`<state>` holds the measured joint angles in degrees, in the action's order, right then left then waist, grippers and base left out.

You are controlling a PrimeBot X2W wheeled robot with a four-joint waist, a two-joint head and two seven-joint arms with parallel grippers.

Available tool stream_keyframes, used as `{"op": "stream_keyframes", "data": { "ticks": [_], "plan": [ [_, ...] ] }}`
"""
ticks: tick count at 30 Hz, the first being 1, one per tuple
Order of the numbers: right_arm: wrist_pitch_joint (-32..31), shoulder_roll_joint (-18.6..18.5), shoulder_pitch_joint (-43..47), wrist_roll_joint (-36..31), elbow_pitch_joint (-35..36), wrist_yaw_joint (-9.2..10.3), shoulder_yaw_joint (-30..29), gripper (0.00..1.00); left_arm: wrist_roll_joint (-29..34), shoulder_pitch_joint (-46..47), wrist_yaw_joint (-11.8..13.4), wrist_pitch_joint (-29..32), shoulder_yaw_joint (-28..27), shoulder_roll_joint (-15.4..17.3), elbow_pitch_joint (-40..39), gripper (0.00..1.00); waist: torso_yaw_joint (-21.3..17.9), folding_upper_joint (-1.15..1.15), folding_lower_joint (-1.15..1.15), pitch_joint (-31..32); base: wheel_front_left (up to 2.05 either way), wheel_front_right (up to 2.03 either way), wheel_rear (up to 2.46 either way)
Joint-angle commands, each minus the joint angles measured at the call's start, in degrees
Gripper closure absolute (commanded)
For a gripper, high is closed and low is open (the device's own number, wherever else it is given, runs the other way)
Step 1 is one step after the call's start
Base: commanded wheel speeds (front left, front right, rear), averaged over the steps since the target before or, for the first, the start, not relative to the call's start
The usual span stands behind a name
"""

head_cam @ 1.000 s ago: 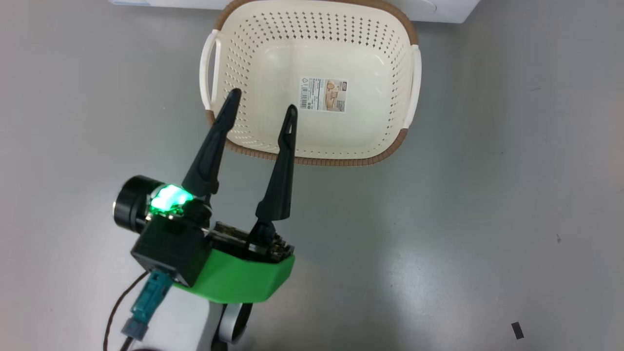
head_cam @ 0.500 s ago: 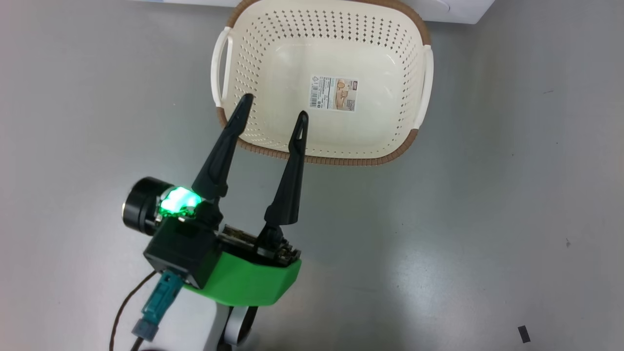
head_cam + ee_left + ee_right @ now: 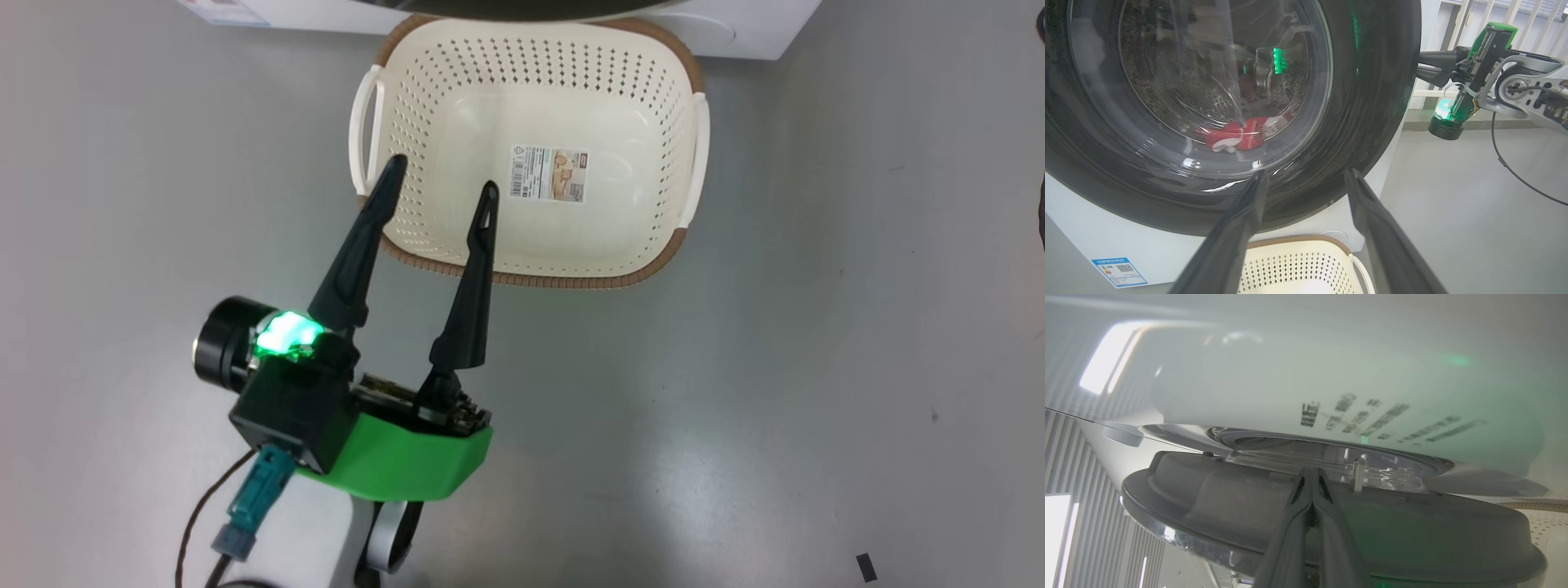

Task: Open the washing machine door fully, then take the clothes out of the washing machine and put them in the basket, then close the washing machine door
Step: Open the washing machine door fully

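Note:
The washing machine door (image 3: 1372, 102), black-rimmed with a glass bowl, stands slightly ajar on the white washing machine (image 3: 1126, 245). Red clothes (image 3: 1235, 136) with white trim lie in the drum, seen through the glass. My right gripper (image 3: 1420, 67) is shut, its tips at the door's right edge. In the right wrist view this gripper (image 3: 1311, 470) points into the gap between the door (image 3: 1412, 535) and the machine front (image 3: 1290, 375). The cream basket (image 3: 531, 278) sits empty on the floor below the door. My left gripper (image 3: 441, 174) hangs open over its near-left rim, holding nothing.
Grey floor (image 3: 816, 367) spreads around the basket on both sides. A small black mark (image 3: 865, 565) lies at the lower right. A blue label (image 3: 1118, 271) sits on the machine's lower front. White slats (image 3: 1515, 16) stand behind the right arm.
The head view has shifted slightly, bringing the door's dark edge in at its top. My left gripper stays open over the basket's near-left rim.

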<state>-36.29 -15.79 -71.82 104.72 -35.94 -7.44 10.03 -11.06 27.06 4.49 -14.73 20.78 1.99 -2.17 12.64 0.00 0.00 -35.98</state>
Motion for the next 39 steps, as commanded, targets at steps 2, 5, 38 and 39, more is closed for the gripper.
{"op": "stream_keyframes", "data": {
  "ticks": [2,5,38,39],
  "plan": [
    [-1.0,1.8,1.3,-0.2,1.2,-0.05,0.8,1.0,0.3,-0.2,-0.3,-0.3,-2.0,0.9,-1.0,0.0,-0.3,0.0,0.0,0.6,0.0,0.0,0.0],
    [-1.6,2.1,1.7,-0.3,0.5,-0.05,1.0,1.0,0.3,-0.2,-0.4,-0.3,-2.3,0.9,-0.8,0.0,-0.5,0.0,0.0,1.2,0.0,0.0,0.0],
    [-6.5,7.5,13.2,-3.1,-0.1,-0.05,1.5,1.0,0.0,-4.9,-1.2,-0.3,-5.4,0.9,1.8,0.0,-2.9,0.0,0.0,11.0,0.0,0.0,0.0],
    [-6.6,7.7,13.7,-3.4,0.0,-0.05,1.6,1.0,0.0,-5.0,-1.2,-0.3,-5.5,0.9,1.7,0.0,-3.0,0.0,0.0,11.2,0.0,0.0,0.0]
  ]
}}
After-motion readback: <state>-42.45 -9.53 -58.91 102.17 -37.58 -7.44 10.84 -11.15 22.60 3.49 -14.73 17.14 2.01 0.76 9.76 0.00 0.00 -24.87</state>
